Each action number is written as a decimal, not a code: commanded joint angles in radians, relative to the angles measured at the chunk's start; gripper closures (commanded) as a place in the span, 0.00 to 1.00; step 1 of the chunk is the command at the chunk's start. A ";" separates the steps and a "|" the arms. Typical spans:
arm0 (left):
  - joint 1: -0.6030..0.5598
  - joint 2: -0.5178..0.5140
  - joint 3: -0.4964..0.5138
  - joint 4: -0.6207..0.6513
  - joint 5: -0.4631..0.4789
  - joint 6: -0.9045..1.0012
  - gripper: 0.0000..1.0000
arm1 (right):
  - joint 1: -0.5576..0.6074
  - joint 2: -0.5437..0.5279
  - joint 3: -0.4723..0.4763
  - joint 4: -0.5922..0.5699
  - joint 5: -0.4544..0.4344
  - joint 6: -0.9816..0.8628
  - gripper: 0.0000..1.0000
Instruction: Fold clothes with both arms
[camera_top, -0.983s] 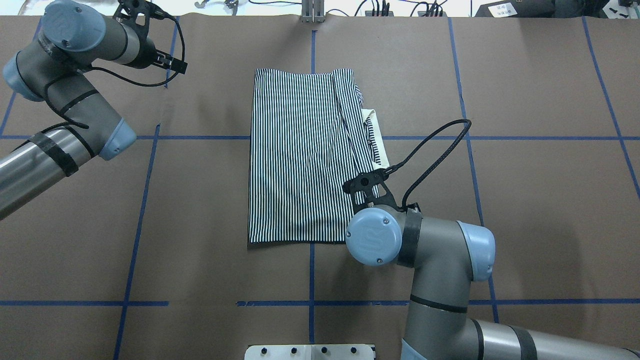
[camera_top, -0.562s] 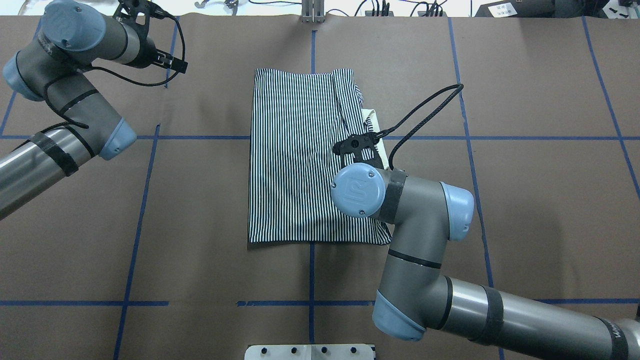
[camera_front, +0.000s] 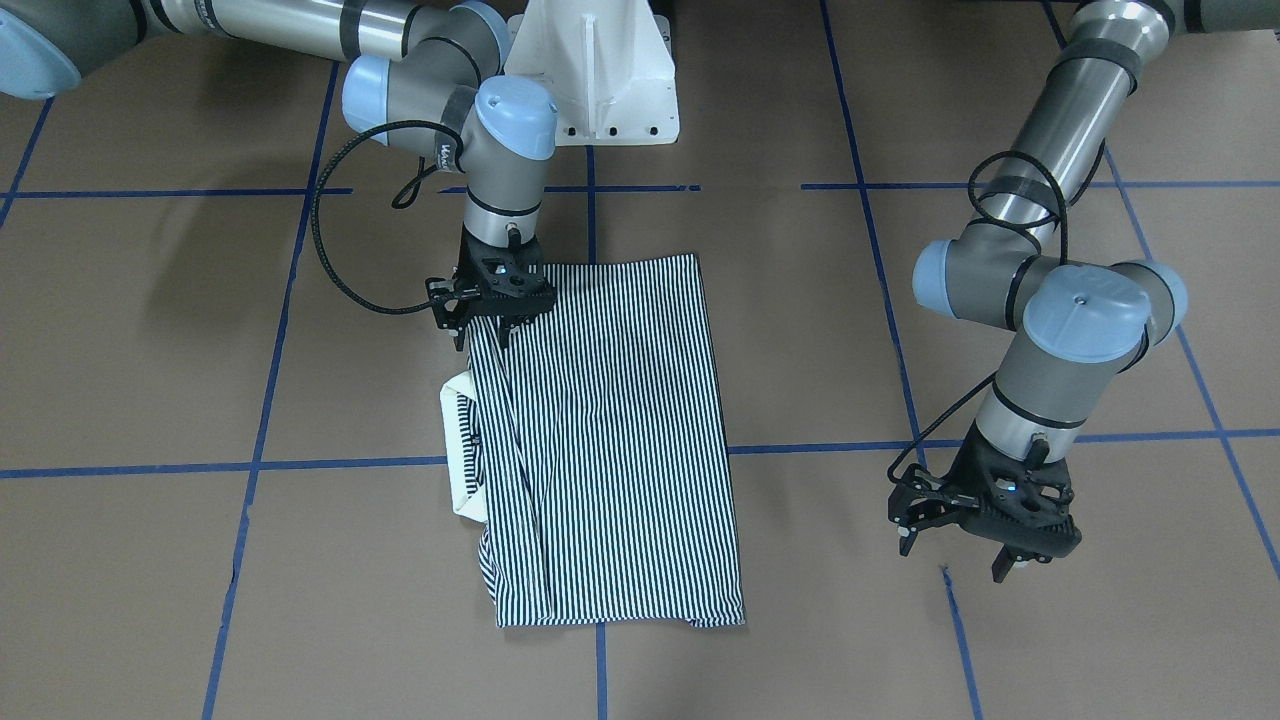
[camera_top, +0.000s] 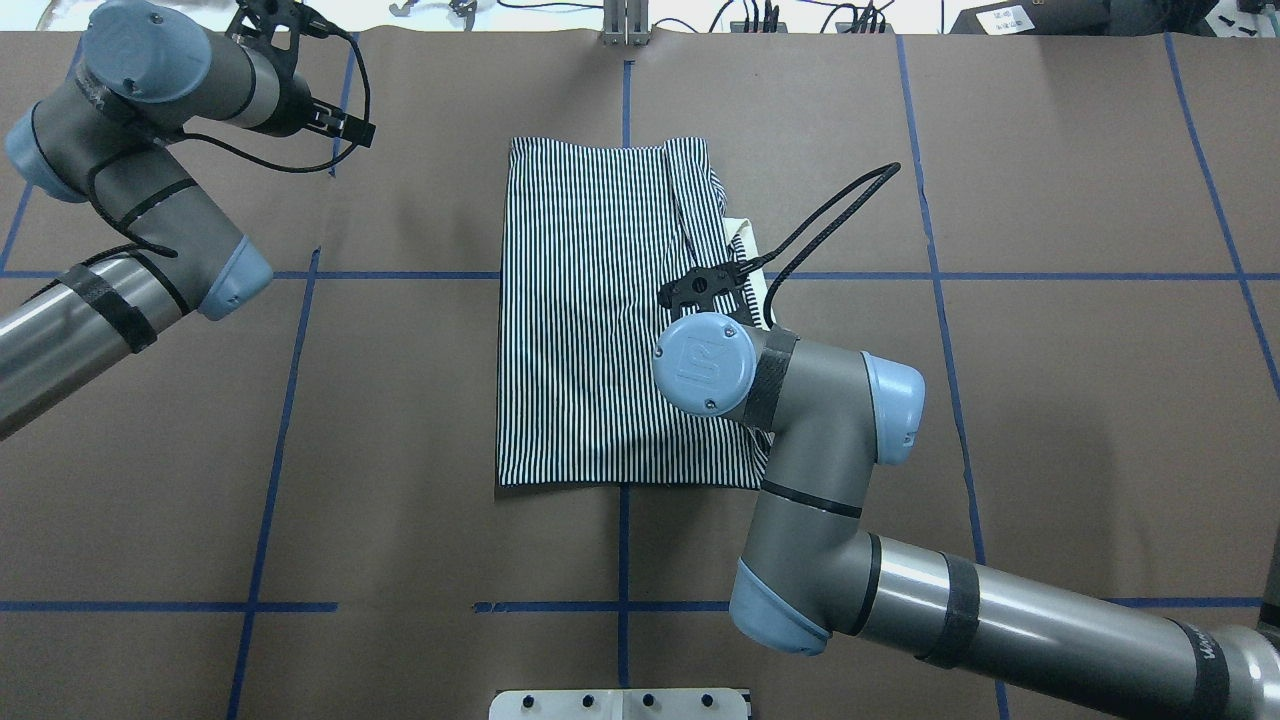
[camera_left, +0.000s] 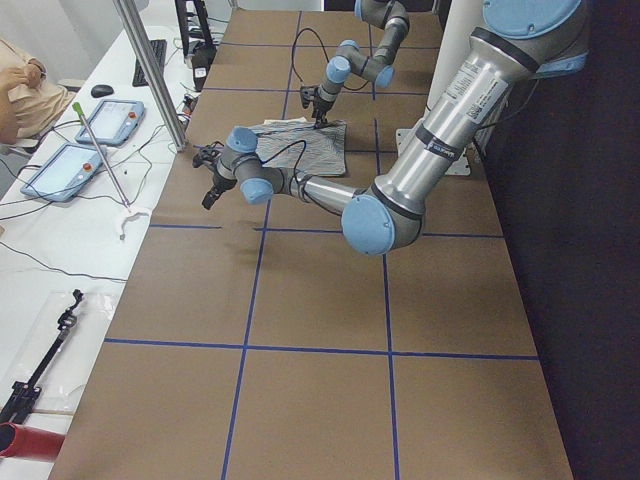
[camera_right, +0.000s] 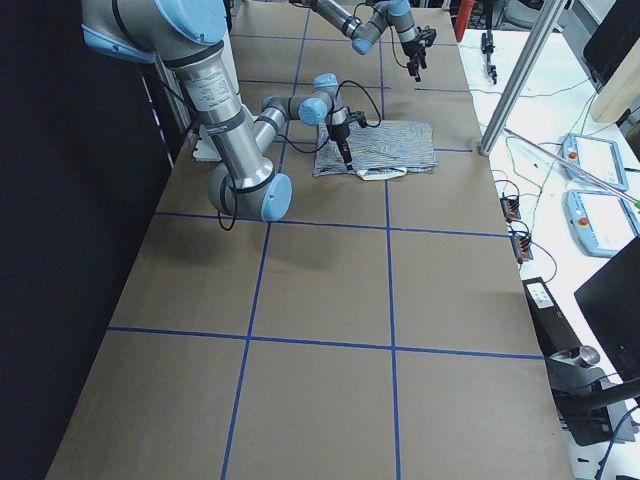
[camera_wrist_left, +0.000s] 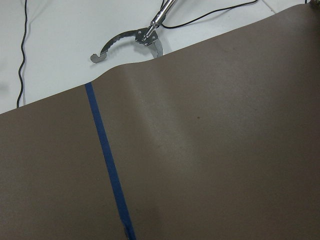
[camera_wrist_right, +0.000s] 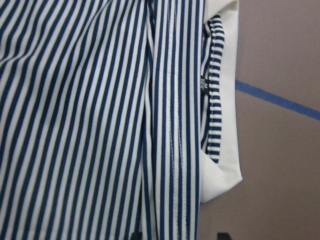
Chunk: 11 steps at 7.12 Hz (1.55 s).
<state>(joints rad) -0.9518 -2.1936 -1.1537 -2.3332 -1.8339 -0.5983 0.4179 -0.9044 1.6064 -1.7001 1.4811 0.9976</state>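
Polo shirt beneath right claw

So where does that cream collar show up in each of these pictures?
Front-facing: collar, left of centre.
Overhead: collar, right of centre, partly hidden by the arm.
Exterior left: too small to tell.
Exterior right: collar, a small white strip, upper middle.
Left wrist: not in it.
Right wrist: collar, right side.
Shared landmark: the blue tape line that meets the collar's outer side.
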 joint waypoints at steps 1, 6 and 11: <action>0.001 0.000 0.000 0.000 -0.001 0.000 0.00 | -0.004 0.001 -0.008 0.000 0.002 -0.004 0.46; 0.005 0.000 0.000 0.000 -0.001 0.000 0.00 | 0.048 -0.098 0.073 -0.016 0.004 -0.146 0.56; 0.005 0.000 0.000 0.000 -0.001 0.000 0.00 | 0.045 0.014 0.040 -0.007 0.004 -0.048 0.49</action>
<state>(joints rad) -0.9452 -2.1936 -1.1536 -2.3332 -1.8346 -0.5983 0.4635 -0.9677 1.6954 -1.7080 1.4843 0.9041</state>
